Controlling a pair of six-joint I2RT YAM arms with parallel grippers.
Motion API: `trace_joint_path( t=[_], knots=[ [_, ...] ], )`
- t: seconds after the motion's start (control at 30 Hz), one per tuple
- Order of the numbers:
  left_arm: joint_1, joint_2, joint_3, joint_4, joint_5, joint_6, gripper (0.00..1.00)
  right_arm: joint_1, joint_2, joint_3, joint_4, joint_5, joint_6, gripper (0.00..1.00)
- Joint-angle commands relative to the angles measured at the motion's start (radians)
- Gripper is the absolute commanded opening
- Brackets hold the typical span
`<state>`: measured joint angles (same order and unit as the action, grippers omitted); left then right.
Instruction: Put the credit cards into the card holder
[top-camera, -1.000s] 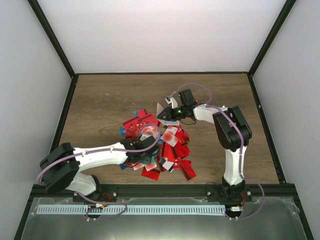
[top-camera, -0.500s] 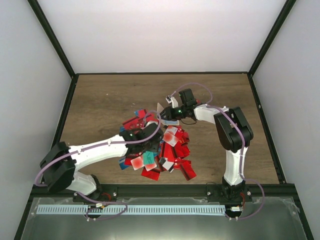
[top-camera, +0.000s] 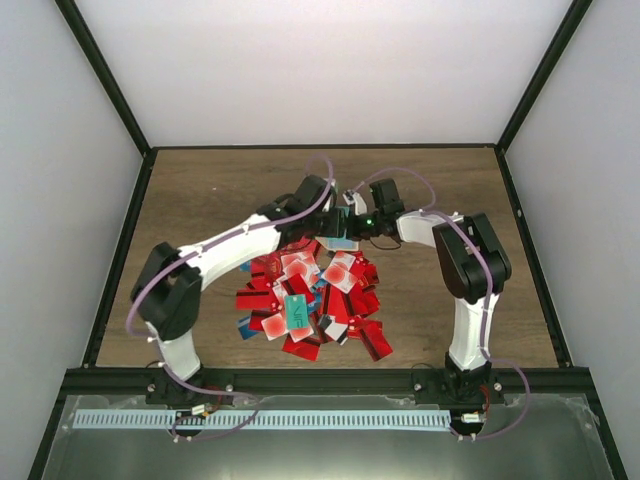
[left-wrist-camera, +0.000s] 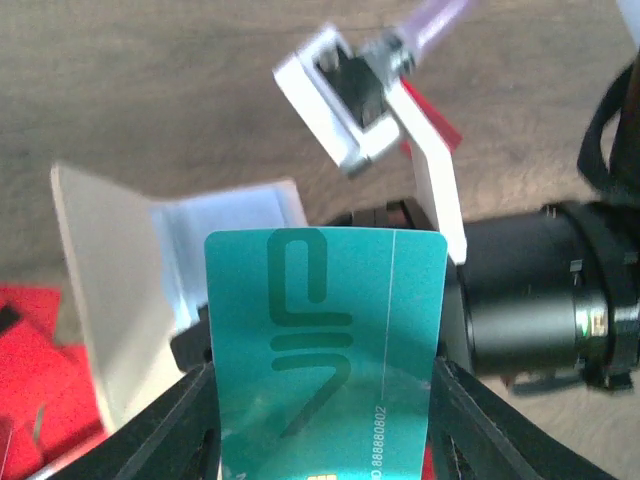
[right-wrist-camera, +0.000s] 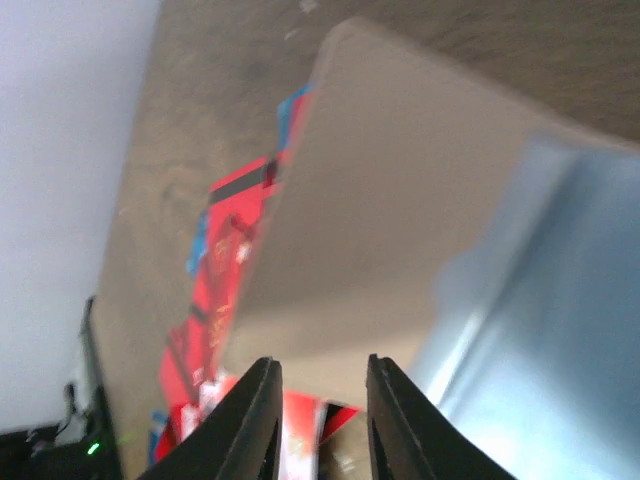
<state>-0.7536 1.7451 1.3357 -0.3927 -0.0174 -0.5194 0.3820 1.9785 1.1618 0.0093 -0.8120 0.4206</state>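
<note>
One teal card (left-wrist-camera: 325, 330) stands upright, clamped in the left gripper (left-wrist-camera: 325, 410), just beside the tan holder (right-wrist-camera: 390, 210); the right gripper (right-wrist-camera: 320, 375) is part open at that holder's edge; many cards (top-camera: 310, 300) lie heaped on the counter (top-camera: 200, 200).

Open tabletop (top-camera: 200, 190) far and at both sides; mid-table crowded: scattered cards (top-camera: 340, 272), left arm (top-camera: 240, 238), right arm (top-camera: 465, 262).
</note>
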Motion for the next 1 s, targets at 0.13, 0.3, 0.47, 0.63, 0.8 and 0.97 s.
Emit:
trace_joint_path(
  t=[0.13,0.3,0.47,0.63,0.8,0.97],
  knots=[
    [0.09,0.249,0.229,0.028,0.147,0.06,0.47,-0.022,-0.016,-0.023,0.052,-0.033,0.014,0.25],
    [0.12,0.275,0.235,0.03,0.147,0.081,0.48,-0.07,-0.064,-0.087,0.077,-0.024,0.028,0.25],
    [0.151,0.286,0.224,0.057,0.18,0.089,0.47,-0.104,-0.117,-0.153,0.114,-0.028,0.034,0.25],
    [0.163,0.305,0.224,0.073,0.207,0.087,0.47,-0.107,-0.16,-0.209,0.214,-0.095,0.048,0.27],
    [0.166,0.306,0.223,0.083,0.224,0.078,0.47,-0.107,-0.152,-0.201,0.268,-0.139,0.072,0.33],
    [0.169,0.302,0.221,0.09,0.241,0.073,0.47,-0.106,-0.118,-0.171,0.292,-0.153,0.092,0.35]
  ],
)
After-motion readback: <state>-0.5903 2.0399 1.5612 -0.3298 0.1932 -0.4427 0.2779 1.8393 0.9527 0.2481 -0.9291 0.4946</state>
